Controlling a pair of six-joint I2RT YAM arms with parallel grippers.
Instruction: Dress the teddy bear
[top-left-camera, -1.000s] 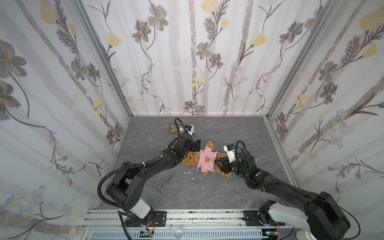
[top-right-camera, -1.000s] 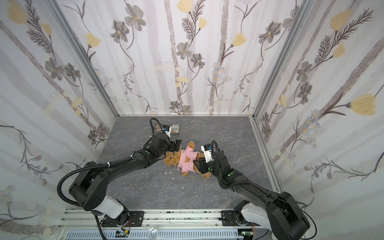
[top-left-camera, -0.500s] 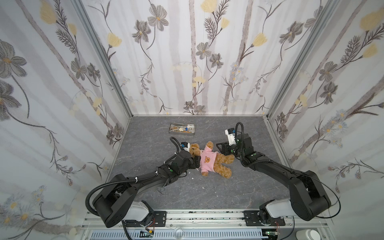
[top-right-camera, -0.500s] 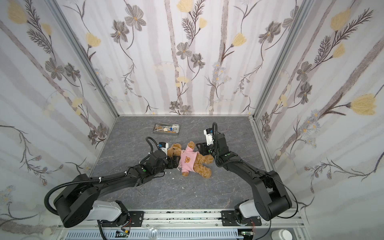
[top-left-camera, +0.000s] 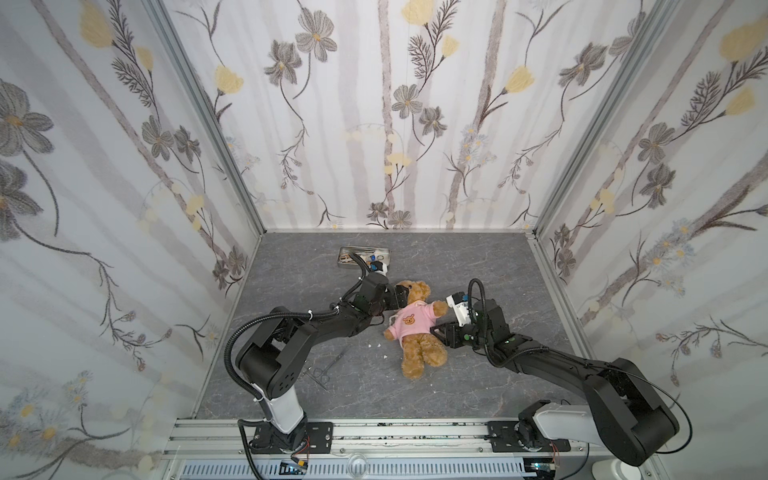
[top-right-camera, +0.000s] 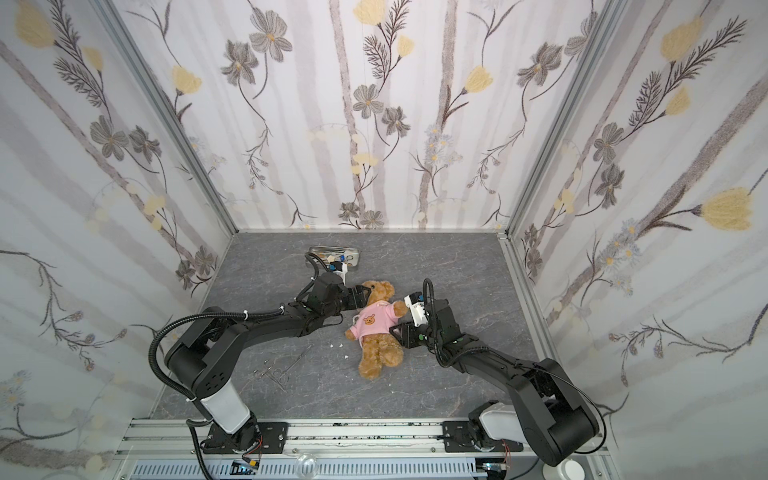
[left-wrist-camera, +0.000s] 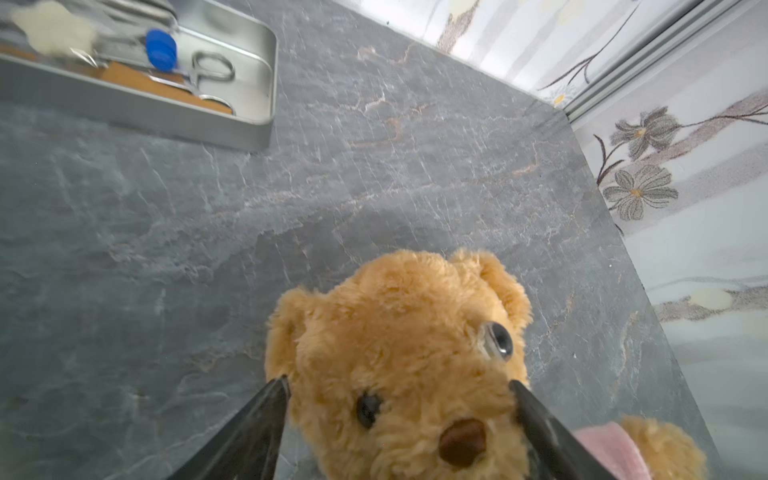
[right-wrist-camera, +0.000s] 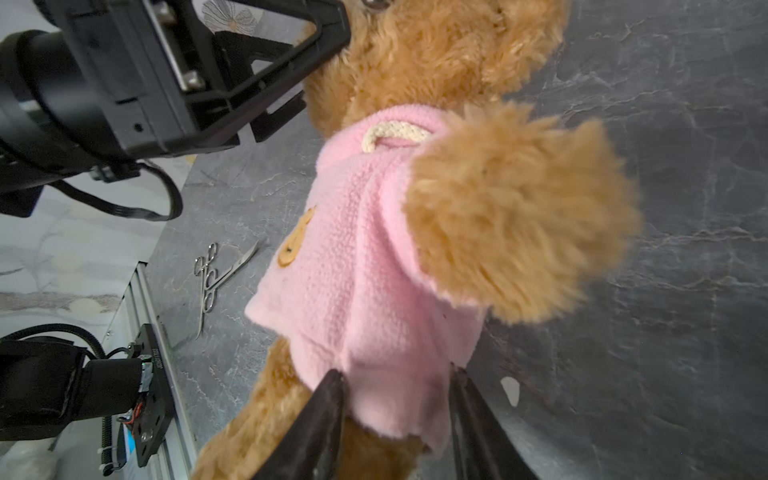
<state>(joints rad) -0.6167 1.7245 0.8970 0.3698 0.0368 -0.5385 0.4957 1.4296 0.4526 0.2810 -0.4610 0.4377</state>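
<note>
- Mid-table, on the grey tabletop (top-left-camera: 478, 266), the teddy bear (top-left-camera: 419, 351) lies on its back, the pink shirt (right-wrist-camera: 357, 270) over its torso.
- Round its head the left gripper (left-wrist-camera: 399, 386) is poised, jaws wide; the right gripper (right-wrist-camera: 395, 374) pinches the shirt's hem at the flank.
- Judged light, soft, squashy: hold the bulky head or limbs; the knit may stretch.
</note>
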